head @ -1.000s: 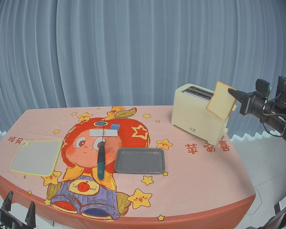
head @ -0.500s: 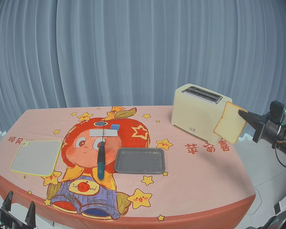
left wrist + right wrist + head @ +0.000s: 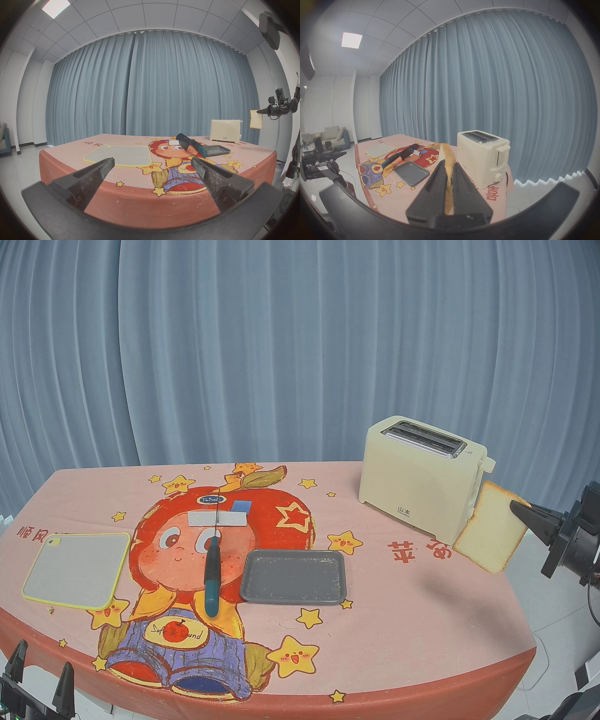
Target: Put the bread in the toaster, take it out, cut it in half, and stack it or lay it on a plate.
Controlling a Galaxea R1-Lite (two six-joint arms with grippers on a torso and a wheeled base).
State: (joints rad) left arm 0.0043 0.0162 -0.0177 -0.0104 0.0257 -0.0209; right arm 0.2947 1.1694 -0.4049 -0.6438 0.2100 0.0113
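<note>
One slice of bread (image 3: pixel 494 526) hangs in the air just beside the toaster (image 3: pixel 422 480), off the end that carries the lever and the knob, out past the edge of the counter (image 3: pixel 406 627). The right tool (image 3: pixel 520 509) pinches it at the upper corner farthest from the toaster, its two dark fingers pressed against the slice's opposite faces. In the right wrist view the slice stands edge-on between them. The bread is tilted, its pale face toward the head camera, and it touches neither the toaster nor the counter.

Left of the toaster and nearer the robot, a grey plate (image 3: pixel 294 576) lies flat on the counter. Just beyond the plate from the toaster lies a knife (image 3: pixel 212 574), beside the plate but not touching it. Its blue-green handle points toward the robot, and its blade runs away across a white strip (image 3: pixel 201 519) and a small blue patch (image 3: pixel 240 507). Well apart from the toaster, at the opposite end of the counter, a grey cutting board (image 3: pixel 78 569) with a yellow rim lies flat.

Farthest from the toaster, the left tool (image 3: pixel 152 161) sits low off the counter's near corner by the cutting board, its fingers spread wide.
</note>
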